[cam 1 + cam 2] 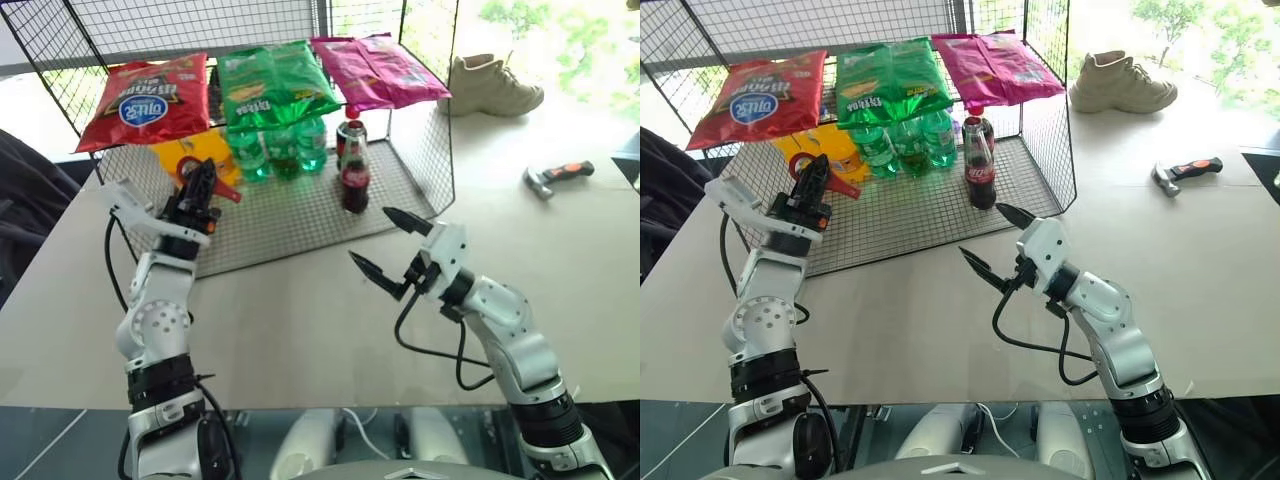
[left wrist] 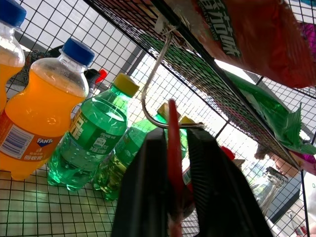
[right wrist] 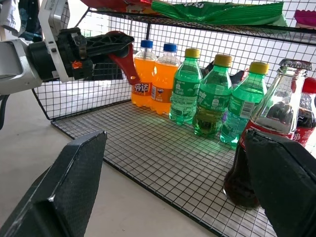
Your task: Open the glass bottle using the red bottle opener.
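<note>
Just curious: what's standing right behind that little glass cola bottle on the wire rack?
Behind the glass bottle stands a red-capped cola bottle, mostly covered by it; its lower part is hidden.

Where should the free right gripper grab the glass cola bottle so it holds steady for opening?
Grip the glass bottle around its labelled lower body, coming level from the open front of the wire shelf. It stands upright, and the neck and cap must stay free for the red bottle opener.

Glass bottle [image 1: 355,181] upright on rack; red bottle opener [image 1: 209,185] raised.
</note>
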Available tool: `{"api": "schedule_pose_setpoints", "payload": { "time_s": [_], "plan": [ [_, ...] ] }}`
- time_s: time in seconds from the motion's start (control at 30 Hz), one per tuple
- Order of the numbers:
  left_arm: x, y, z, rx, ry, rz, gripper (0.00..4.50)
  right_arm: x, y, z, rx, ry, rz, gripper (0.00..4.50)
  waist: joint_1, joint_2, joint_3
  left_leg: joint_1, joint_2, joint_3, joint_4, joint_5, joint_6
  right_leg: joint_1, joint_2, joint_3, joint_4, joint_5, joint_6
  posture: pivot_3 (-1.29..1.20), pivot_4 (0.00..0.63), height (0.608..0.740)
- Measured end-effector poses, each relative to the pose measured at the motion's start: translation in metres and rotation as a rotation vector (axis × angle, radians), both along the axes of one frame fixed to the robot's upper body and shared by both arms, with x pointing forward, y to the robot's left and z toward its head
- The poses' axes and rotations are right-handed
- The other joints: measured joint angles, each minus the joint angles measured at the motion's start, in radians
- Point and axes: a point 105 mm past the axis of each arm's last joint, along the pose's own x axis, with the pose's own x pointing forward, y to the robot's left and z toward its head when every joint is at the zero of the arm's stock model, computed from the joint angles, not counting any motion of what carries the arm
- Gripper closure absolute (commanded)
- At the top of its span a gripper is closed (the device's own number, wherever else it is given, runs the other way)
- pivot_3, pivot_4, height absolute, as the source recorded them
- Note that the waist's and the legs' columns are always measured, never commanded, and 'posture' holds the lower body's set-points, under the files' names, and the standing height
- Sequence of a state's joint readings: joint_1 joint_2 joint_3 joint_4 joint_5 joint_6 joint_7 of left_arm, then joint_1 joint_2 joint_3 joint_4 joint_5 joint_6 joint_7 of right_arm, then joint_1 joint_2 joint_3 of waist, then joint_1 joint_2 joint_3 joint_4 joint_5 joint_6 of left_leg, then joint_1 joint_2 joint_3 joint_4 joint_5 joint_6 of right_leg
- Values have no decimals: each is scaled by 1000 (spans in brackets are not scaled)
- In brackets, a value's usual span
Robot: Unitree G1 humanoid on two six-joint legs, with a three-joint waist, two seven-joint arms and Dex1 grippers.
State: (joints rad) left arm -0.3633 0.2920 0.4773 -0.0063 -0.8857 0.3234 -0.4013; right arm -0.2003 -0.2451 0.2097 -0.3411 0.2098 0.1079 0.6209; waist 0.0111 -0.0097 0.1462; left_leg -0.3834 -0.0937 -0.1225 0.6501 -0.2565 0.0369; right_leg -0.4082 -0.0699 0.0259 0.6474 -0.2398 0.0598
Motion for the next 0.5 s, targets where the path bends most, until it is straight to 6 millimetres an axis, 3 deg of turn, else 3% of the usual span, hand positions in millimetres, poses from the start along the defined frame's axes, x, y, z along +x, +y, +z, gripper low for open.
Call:
{"api": "schedule_pose_setpoints", "payload": {
  "time_s": [0.5],
  "plan": [
    [-3, 2, -12, -2, 27, -1, 2681, 1, 0, -2, -1, 8, 0, 0, 0, 0, 0, 0, 0, 0, 0, 0, 0, 0, 0, 0, 0, 0, 0, 0, 150, 740]
  ]
}}
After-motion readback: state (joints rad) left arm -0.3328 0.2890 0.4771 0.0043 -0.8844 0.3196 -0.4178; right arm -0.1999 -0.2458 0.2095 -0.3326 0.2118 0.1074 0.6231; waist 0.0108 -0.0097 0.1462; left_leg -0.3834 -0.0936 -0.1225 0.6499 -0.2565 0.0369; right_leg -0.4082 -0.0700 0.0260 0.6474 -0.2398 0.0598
